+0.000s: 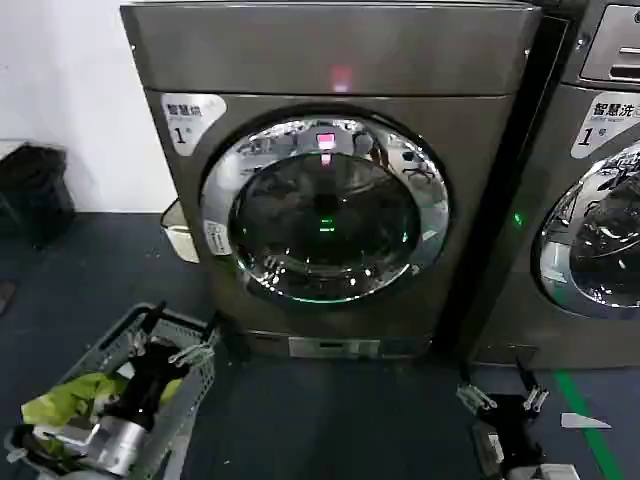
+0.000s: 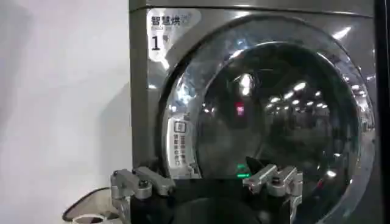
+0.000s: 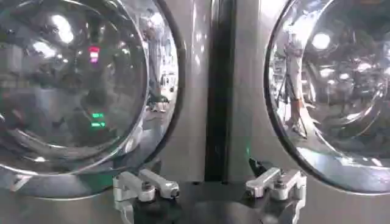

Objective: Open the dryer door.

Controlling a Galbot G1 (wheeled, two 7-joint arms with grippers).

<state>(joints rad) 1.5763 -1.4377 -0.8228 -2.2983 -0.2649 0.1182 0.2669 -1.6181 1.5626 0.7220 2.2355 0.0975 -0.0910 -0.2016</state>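
Note:
The dryer door is a round porthole with a wide chrome ring and dark glass, and it sits flush in the grey dryer front. My left gripper hangs low at the front left, open and holding nothing, well short of the door. My right gripper is low at the front right, also open and empty, facing the gap between the two machines. In the left wrist view the door stands behind the open left gripper. The right wrist view has the door off to one side of the right gripper.
A neighbouring machine with a similar chrome door stands close on the right. A grey basket with yellow-green cloth lies under my left arm. A white tub and a black bin sit to the left. Green tape marks the floor.

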